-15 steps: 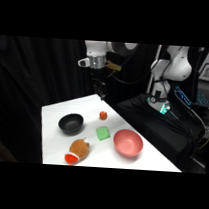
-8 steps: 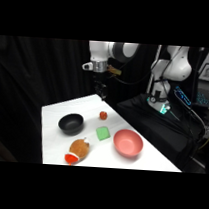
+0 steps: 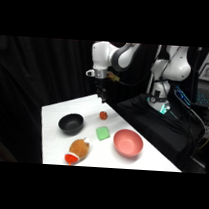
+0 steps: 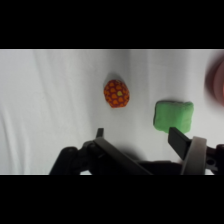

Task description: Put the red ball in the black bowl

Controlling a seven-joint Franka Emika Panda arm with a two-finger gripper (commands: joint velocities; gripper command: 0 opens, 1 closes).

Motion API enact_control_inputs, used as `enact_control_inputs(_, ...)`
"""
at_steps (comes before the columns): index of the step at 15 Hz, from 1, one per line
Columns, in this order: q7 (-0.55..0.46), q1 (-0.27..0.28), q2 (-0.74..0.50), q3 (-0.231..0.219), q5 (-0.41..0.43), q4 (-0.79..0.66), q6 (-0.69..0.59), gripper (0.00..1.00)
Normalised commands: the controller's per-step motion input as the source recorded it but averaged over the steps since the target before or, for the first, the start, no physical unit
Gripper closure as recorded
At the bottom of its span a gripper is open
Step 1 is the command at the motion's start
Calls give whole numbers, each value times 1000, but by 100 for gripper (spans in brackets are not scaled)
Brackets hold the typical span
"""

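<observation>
1. Side view: the gripper (image 3: 102, 97) hangs above the table's (image 3: 52, 148) far edge, near its far corner, carrying nothing that I can make out
2. The red ball (image 3: 103, 115) lies bare on the table just nearer than the gripper, apart from it and not yet grasped
3. The black bowl (image 3: 71, 123) stands towards the left edge and appears to hold nothing, though its dark inside is hard to read from here
4. A green block (image 3: 103, 134) sits near the middle, a pink-red bowl (image 3: 127, 142) towards the right edge, and a brown plush toy (image 3: 78, 149) by the near edge
5. Wrist view: the two fingers (image 4: 181, 143) stand wide apart with bare table between them; the ball (image 4: 116, 93) lies beyond their tips, in line with the left part of the gap, and the green block (image 4: 173, 116) just beside the right finger
6. Judged from this, nothing of the task is done: the ball must yet be reached, gripped, lifted, carried over to the black bowl and let go inside it
</observation>
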Motion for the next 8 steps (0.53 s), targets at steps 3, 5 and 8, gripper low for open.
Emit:
enact_control_inputs(3, -247, -59, 188, -13, 226, -30, 286, 0)
enact_control_inputs(5, -241, -81, 228, -1, 216, -6, 281, 0)
enact_control_inputs(8, -256, -98, 222, 26, 209, 1, 268, 0)
